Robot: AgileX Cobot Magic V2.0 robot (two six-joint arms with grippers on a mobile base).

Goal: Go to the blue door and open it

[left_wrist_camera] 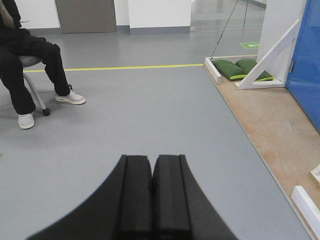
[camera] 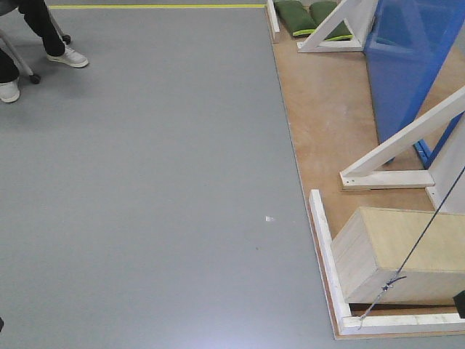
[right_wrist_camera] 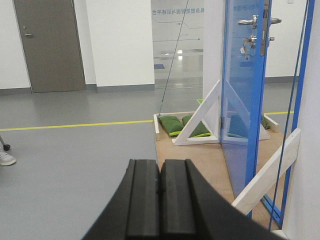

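Observation:
The blue door (right_wrist_camera: 242,100) stands ahead to the right in the right wrist view, seen nearly edge-on, with its silver lever handle (right_wrist_camera: 247,22) near the top and a round lock (right_wrist_camera: 247,42) below it. The door also shows in the front view (camera: 407,65) at upper right and in the left wrist view (left_wrist_camera: 306,60) at the right edge. My left gripper (left_wrist_camera: 152,167) is shut and empty above the grey floor. My right gripper (right_wrist_camera: 160,172) is shut and empty, well short of the door.
The door rig stands on a plywood platform (camera: 327,123) with white wooden braces (camera: 407,142), a raised white border (camera: 323,240), a plywood box (camera: 396,254) and green sandbags (right_wrist_camera: 177,125). A thin cable (camera: 425,233) runs down to the platform. A seated person (left_wrist_camera: 25,65) is at far left.

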